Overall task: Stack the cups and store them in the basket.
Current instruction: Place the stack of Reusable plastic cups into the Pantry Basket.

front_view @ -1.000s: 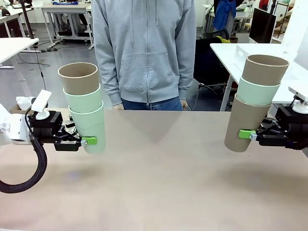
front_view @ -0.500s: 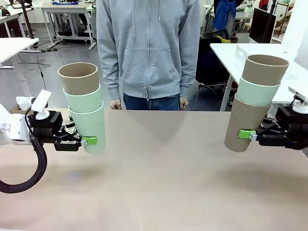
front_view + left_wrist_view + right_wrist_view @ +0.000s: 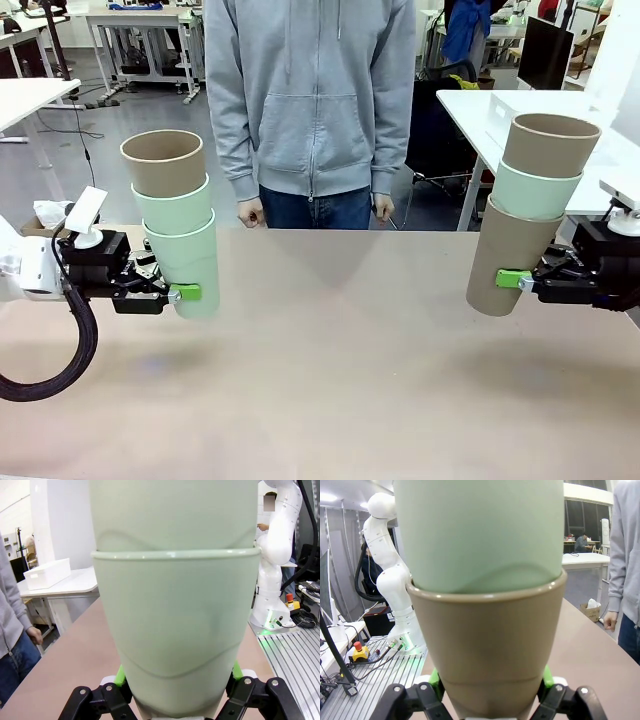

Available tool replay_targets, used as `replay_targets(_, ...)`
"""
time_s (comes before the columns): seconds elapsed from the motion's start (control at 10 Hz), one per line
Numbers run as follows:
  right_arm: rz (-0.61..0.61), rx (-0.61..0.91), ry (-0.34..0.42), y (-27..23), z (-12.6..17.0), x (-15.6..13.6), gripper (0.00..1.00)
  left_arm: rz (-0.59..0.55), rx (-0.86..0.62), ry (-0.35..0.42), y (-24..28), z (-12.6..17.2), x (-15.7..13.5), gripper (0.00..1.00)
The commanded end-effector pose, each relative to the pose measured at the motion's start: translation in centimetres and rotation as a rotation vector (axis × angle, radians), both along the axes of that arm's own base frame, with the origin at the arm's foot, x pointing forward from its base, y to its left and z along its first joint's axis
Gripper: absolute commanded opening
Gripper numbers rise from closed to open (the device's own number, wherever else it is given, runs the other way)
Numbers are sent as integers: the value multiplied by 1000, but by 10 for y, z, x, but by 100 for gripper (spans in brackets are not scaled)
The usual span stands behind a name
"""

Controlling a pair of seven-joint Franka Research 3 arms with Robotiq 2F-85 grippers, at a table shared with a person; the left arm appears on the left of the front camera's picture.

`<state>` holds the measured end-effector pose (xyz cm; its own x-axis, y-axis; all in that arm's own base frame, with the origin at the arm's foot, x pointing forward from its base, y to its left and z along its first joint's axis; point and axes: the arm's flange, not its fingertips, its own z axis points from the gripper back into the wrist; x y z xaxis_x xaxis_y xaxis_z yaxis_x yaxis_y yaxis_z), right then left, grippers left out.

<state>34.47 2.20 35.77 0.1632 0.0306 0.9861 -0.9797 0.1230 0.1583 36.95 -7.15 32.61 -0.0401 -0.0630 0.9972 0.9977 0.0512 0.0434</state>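
My left gripper (image 3: 185, 293) is shut on the bottom mint green cup (image 3: 192, 262) of a tilted stack of three cups; a second mint cup and a brown cup (image 3: 165, 162) sit on top. The left wrist view has that mint cup (image 3: 175, 645) between the green pads of my left gripper (image 3: 177, 672). My right gripper (image 3: 512, 280) is shut on the brown bottom cup (image 3: 508, 262) of another stack, with a mint cup and a brown cup (image 3: 548, 143) above it. In the right wrist view, my right gripper (image 3: 491, 680) clamps that brown cup (image 3: 490, 640). The white basket (image 3: 47, 573) stands on a side table.
A person in a grey hoodie (image 3: 310, 100) stands at the far edge of the brown table (image 3: 340, 370), hands (image 3: 250, 213) hanging at table height. A white side table (image 3: 480, 110) stands at the back right. Both stacks hang above the table's left and right ends.
The person has shifted slightly to the right and their hands have come more into view. Both arms and their cup stacks have stayed still.
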Motion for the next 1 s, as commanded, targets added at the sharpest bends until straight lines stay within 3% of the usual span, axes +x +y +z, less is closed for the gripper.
replay_targets(0.0,-2,1,-10,0,3,1,85,-3,-3,-3,-1,3,0,83)
replay_targets(0.9,-2,1,-10,0,3,1,85,-3,-3,-3,-1,3,0,83)
